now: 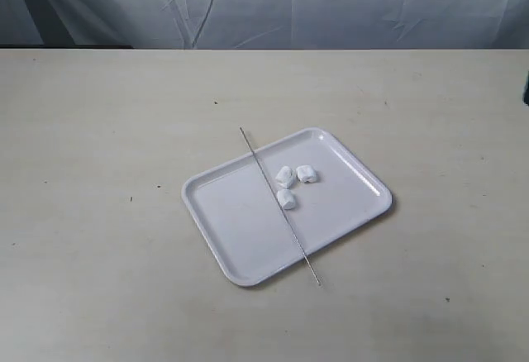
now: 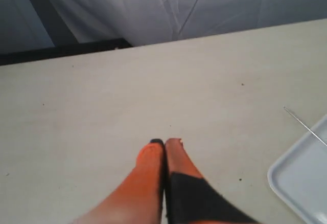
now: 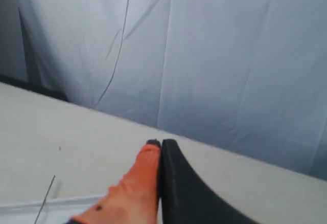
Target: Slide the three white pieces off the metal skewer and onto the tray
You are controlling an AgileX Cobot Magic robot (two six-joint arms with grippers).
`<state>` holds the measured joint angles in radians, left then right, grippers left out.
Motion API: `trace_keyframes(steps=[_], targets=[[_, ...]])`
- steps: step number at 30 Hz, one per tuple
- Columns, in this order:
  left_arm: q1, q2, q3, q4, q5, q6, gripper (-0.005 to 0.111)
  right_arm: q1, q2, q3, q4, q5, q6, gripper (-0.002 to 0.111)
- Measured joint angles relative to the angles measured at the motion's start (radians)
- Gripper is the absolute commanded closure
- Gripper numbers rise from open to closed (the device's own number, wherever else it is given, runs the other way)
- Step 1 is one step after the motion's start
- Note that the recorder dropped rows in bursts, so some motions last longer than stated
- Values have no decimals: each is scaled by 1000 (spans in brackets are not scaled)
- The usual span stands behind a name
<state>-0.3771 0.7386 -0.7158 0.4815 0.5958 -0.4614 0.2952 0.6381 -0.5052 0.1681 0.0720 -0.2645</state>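
The white tray point(image 1: 240, 238) lies on the table, turned at an angle. The thin metal skewer point(image 1: 269, 183) rests across it, both ends past the rim. Three white pieces point(image 1: 291, 182) lie loose on the tray beside the skewer, on its right. Only a small dark bit of my right arm shows in the exterior view, at the right edge. In the left wrist view my left gripper point(image 2: 165, 142) is shut and empty above bare table, with a tray corner point(image 2: 299, 175) and the skewer tip point(image 2: 301, 124) off to one side. My right gripper point(image 3: 160, 143) is shut and empty, with the tray rim point(image 3: 56, 203) and skewer end point(image 3: 46, 198) near it.
A pale wrinkled cloth backdrop point(image 1: 273, 2) hangs behind the far table edge. The beige table point(image 1: 99, 172) spreads wide around the tray on all sides.
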Motion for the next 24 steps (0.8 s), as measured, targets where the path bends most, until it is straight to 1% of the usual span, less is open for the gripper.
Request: trace_keyframes(steps=[4,9,12,17,18,19,21,24], targets=[[0,-154,67,46,2,-30,107,0,-219,158,11,-114,6,108],[0,-350,186,77,55,-72,107,0,-428,248,93,-112,10,109],[0,-451,242,63,86,-77,107,0,-481,256,114,-44,10,109],[0,-546,257,75,204,-56,107,0,-491,259,124,76,14,109],[0,-553,257,75,216,-44,107,0,-491,259,124,102,17,109],[0,-561,250,65,235,-27,107,0,-491,259,137,183,18,109],[0,-565,249,63,239,-15,107,0,-491,259,187,283,19,109],[0,-565,249,54,239,-11,107,0,-491,259,256,310,20,109]])
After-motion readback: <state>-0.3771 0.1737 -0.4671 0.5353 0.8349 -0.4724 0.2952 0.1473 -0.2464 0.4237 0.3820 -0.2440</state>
